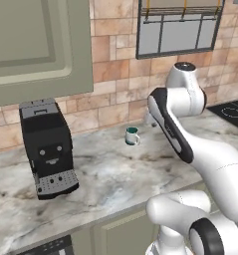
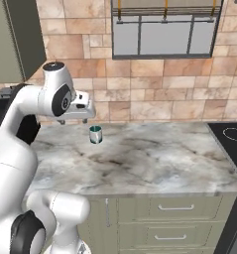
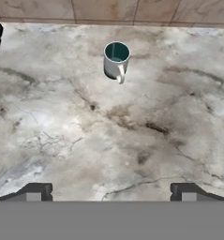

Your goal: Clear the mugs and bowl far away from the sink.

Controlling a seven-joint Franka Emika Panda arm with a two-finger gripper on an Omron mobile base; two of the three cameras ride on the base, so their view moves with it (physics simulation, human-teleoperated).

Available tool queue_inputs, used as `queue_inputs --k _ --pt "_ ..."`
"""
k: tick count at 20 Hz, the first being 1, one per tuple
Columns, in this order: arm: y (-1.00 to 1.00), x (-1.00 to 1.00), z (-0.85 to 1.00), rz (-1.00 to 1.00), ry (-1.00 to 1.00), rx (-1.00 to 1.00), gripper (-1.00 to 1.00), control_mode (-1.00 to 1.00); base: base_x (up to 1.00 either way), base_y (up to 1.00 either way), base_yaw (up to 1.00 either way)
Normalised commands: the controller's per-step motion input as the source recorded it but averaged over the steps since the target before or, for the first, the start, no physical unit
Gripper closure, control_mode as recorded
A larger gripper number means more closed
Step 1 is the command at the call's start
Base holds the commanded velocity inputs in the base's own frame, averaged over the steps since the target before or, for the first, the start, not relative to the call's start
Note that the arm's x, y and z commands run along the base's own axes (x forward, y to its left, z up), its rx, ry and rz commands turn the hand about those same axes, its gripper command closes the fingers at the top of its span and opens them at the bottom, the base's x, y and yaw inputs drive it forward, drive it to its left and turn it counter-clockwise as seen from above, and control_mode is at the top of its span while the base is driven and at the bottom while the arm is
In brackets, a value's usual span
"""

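marble counter, tiled wall, glazed mug

the counter (image 3: 146, 117) looks like polished grey-white marble with dark brown veins; the wall (image 2: 154, 94) is matt tan stone tile with dark grout. the mug (image 3: 116, 60) is smooth white ceramic, teal inside. the coffee machine (image 1: 46, 147) looks matt black plastic; the robot arm (image 1: 190, 144) glossy white.

marble counter (image 1: 115, 174) bears mug (image 1: 132, 135), coffee machine (image 1: 47, 147)
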Motion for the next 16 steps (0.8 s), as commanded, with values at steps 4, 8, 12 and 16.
queue_inputs --k 4,8,12,16 --pt "0.00 -0.23 0.00 0.00 -0.03 0.00 -1.00 -1.00 0.00 0.00 0.00" --pt "0.00 -0.18 -0.07 0.00 0.00 0.00 -1.00 1.00 -0.04 0.00 0.00" --pt "0.00 0.00 0.00 0.00 0.00 0.00 -1.00 1.00 -0.14 -0.30 -0.24" --pt "0.00 0.00 0.00 0.00 0.00 0.00 -1.00 1.00 -0.27 -0.36 -0.75"
